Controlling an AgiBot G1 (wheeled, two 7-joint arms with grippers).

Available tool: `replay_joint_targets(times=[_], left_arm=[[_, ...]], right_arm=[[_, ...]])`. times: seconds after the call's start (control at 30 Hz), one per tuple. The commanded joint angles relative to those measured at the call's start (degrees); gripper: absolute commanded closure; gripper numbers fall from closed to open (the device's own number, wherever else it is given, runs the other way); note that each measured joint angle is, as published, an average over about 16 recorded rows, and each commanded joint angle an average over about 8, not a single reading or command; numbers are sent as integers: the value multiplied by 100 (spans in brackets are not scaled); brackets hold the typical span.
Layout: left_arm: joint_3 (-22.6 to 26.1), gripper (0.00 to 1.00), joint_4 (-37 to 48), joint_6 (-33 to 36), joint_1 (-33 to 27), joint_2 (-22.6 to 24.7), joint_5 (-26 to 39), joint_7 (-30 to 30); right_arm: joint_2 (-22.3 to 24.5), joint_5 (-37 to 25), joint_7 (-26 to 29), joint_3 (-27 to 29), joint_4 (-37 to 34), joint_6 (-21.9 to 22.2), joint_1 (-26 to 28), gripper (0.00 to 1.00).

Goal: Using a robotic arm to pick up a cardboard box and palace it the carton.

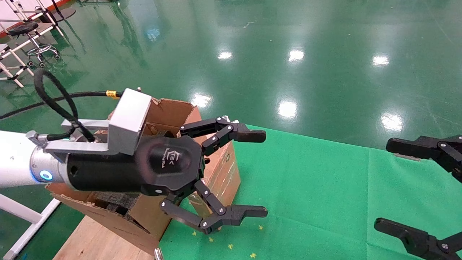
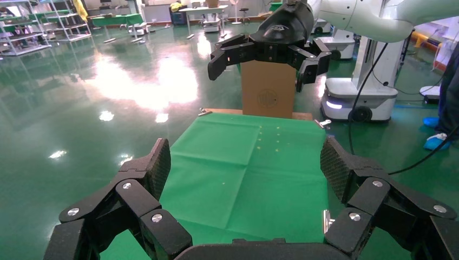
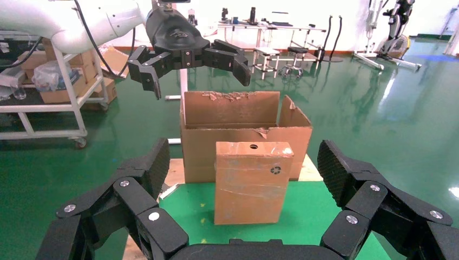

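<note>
Standing upright on the green worktop [image 3: 335,216], the cardboard box [image 3: 251,181] is in front of the carton [image 3: 238,132] and has not been grasped. The left claw [image 1: 231,173] of the robotic arm [image 1: 21,162] hangs released just above both. The right claw [image 1: 418,187] waits released, well apart across the worktop. Judged status: pickup and placement into the carton both remain outstanding.

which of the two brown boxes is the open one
The carton behind is open: ragged flaps standing up, top uncovered. The smaller cardboard box standing on end in front of it is taped shut, with one round hole near its top.
</note>
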Motion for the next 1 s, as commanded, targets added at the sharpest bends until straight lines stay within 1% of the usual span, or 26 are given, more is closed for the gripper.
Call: replay_joint_targets(times=[0.03, 0.37, 0.63, 0.83, 1.0], left_arm=[[0, 0, 0, 0, 0, 0, 0, 0], [0, 0, 0, 0, 0, 0, 0, 0], [-1, 0, -2, 0, 1, 0, -1, 1], [19, 0, 61, -17, -31, -34, 22, -98], [160, 0, 210, -41, -330, -161, 320, -474]], right_arm=[[0, 0, 0, 0, 0, 0, 0, 0], [0, 0, 0, 0, 0, 0, 0, 1], [0, 0, 0, 0, 0, 0, 0, 99], [0, 0, 0, 0, 0, 0, 0, 100], [0, 0, 0, 0, 0, 0, 0, 100]])
